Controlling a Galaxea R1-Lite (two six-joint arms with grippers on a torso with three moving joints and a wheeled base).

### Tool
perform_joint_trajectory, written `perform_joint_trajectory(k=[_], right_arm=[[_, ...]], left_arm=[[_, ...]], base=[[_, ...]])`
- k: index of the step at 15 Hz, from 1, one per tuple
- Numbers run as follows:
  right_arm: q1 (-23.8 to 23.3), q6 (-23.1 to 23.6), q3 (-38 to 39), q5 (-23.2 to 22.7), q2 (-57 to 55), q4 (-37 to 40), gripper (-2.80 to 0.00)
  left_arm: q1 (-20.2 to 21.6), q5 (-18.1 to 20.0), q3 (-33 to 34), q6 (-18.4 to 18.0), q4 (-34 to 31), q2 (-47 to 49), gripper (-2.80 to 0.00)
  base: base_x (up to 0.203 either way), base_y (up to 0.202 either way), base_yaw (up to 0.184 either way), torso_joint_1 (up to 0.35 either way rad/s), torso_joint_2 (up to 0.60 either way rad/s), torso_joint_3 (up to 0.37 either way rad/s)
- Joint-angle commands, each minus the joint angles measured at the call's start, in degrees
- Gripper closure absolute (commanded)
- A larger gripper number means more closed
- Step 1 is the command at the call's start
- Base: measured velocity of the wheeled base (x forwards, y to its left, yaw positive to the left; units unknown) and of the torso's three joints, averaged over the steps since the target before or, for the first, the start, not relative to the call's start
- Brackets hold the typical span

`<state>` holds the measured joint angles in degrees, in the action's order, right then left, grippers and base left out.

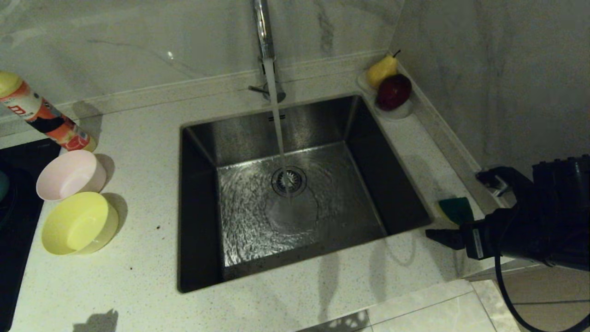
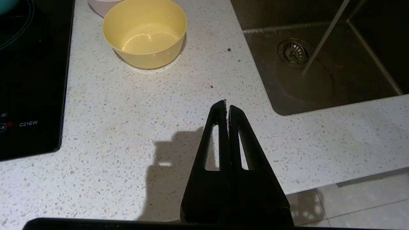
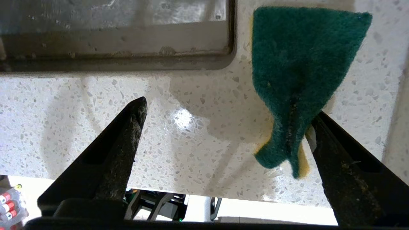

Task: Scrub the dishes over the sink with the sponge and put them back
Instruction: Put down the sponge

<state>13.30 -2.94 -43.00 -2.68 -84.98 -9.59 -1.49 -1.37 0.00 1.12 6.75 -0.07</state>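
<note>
Green-topped sponge (image 3: 297, 64) lies on the tabletop by the sink's (image 1: 203, 221) right edge. Your right hand (image 3: 223, 110) gapes wide, holding nothing, one finger touching it. Centre over it, then close. Left hand (image 2: 227, 105) shut, parked.

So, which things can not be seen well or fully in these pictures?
- Blue bowl: head view, only a sliver at the picture's edge.
- Pink bowl: left wrist view, cut off by the edge.
- Sponge: head view, its near end hidden by the arm.
- Left gripper: absent from the head view.
</note>
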Motion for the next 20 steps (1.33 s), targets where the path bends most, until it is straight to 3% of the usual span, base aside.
perform_joint_trajectory(k=[1, 10, 20], right_arm=[[0.1, -0.7, 0.1, 0.0, -0.1, 0.0, -2.8], [0.1, -0.1, -1.9, 0.8, 2.1, -0.6, -2.8], [1.8, -0.7, 1.6, 0.6, 1.3, -0.7, -2.8]], left_arm=[[0.0, 0.0, 2.3, 0.0, 0.0, -0.1, 0.0], [0.0, 0.0, 2.3, 0.0, 0.1, -0.1, 0.0], [0.0, 0.0, 2.3, 0.0, 0.1, -0.1, 0.0]], base=[[0.0, 0.0, 0.0, 0.0, 0.0, 0.0], [0.0, 0.0, 0.0, 0.0, 0.0, 0.0], [0.0, 0.0, 0.0, 0.0, 0.0, 0.0]])
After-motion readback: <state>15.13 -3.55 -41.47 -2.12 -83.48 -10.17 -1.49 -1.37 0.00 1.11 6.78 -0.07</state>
